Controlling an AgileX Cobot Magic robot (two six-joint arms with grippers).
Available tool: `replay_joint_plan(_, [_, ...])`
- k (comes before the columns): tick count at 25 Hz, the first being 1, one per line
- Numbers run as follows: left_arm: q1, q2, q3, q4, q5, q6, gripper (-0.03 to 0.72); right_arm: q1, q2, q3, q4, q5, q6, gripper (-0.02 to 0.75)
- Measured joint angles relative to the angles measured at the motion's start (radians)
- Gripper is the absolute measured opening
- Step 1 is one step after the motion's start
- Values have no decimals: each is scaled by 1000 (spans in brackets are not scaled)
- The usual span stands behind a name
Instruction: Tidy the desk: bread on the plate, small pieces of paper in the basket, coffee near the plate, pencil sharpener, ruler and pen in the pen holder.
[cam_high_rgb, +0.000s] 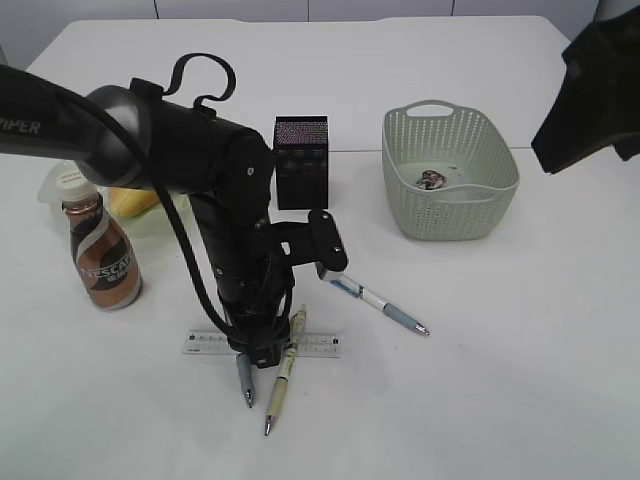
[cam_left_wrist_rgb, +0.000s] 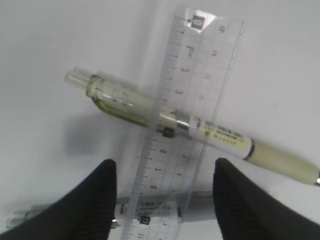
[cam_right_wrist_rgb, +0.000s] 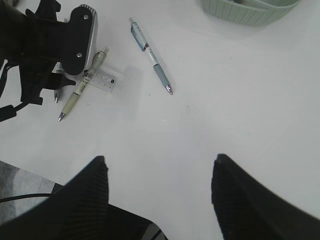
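Ruler (cam_left_wrist_rgb: 187, 120) and pens still lie on the desk (cam_high_rgb: 520, 330), at six o'clock of the pen holder (cam_high_rgb: 301, 160); the left gripper (cam_left_wrist_rgb: 162, 200) hovers open and empty, as does the right gripper (cam_right_wrist_rgb: 160, 195).

The left arm is reached across the middle and angled steeply downward, with the left gripper (cam_left_wrist_rgb: 162, 200) held low and its jaws spread apart, nothing being clamped. The right gripper (cam_right_wrist_rgb: 160, 197) is raised well clear, jaws likewise parted and empty; its arm is seen only as a dark shape, apparently elevated at the edge.
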Motion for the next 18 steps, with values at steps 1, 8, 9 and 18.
replay_joint_plan(1, [0, 0, 0, 0, 0, 0, 448, 0, 0, 0, 0, 0, 0, 476])
replay_joint_plan(8, [0, 6, 0, 0, -4, 0, 448, 0, 0, 0, 0, 0, 0, 476])
replay_joint_plan(9, [0, 8, 0, 0, -4, 0, 447, 0, 0, 0, 0, 0, 0, 476])
replay_joint_plan(18, [0, 30, 0, 0, -4, 0, 447, 0, -4, 0, 0, 0, 0, 476])
